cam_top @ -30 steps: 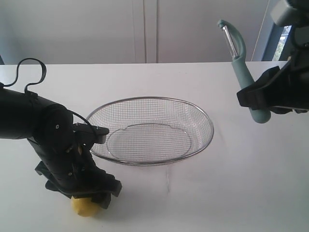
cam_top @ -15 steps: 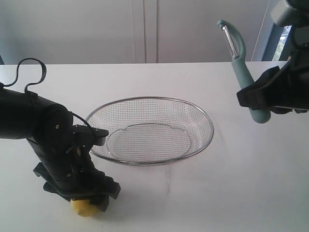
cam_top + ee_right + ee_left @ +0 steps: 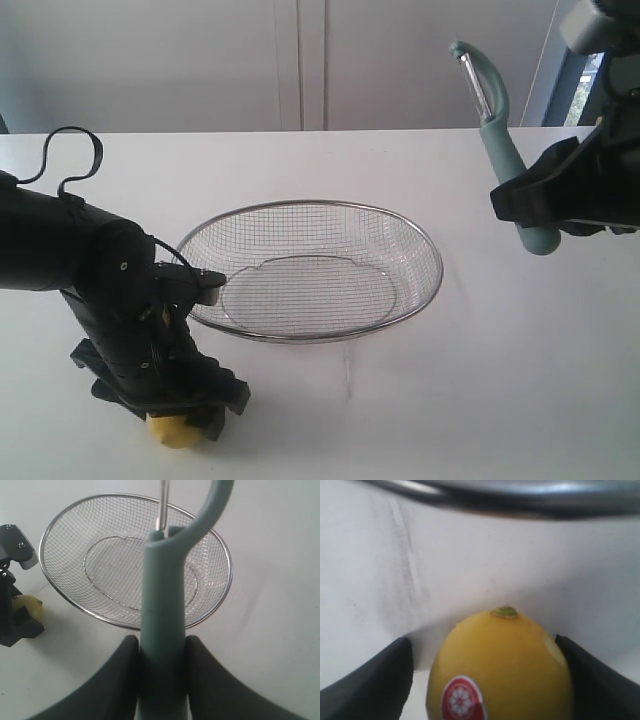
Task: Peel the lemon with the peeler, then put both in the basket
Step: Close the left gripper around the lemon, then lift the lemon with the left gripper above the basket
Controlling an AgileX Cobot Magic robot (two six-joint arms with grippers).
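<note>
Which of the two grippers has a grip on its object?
The right gripper: it is clamped on the peeler handle, held upright in the air. The left gripper only straddles the lemon on the table, jaws open.

Bright, even light washes the white bench; soft shadow lies beneath the basket; close up, the lemon looks blurred.

Exterior angled down from front, wrist cameras close, all share basket
</note>
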